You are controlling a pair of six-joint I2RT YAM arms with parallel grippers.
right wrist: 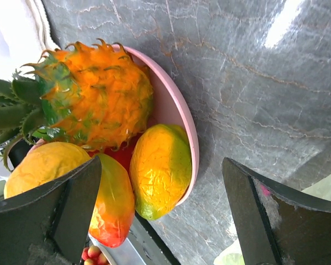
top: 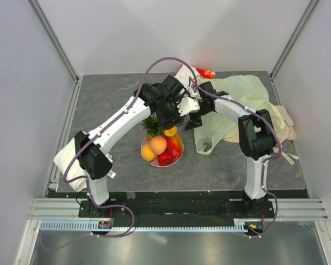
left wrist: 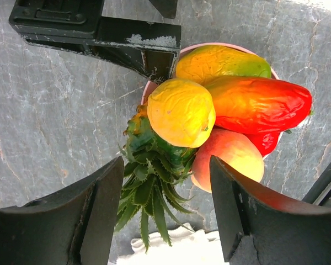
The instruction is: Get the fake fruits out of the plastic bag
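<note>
The fake fruits are piled on a pink plate (top: 145,152) (left wrist: 150,88) (right wrist: 183,118): a pineapple (top: 150,126) (right wrist: 96,102), a yellow round fruit (top: 170,131) (left wrist: 181,112), a yellow-green mango (left wrist: 220,62) (right wrist: 160,168), a red-orange mango (left wrist: 254,103) (right wrist: 111,204) and a peach (top: 158,144) (left wrist: 229,159). My left gripper (top: 175,121) (left wrist: 164,174) hovers open just above the pile, its fingers empty. My right gripper (top: 197,118) (right wrist: 161,165) stands open over the plate's edge, also empty. The pale-green plastic bag (top: 237,105) (right wrist: 326,187) lies flat to the right.
A beige cloth (top: 286,124) lies beyond the bag at the right edge. A white-and-red printed pouch (top: 201,72) sits at the back. A white cloth (top: 66,157) (left wrist: 176,251) lies at the front left. Both grippers hang close together over the plate.
</note>
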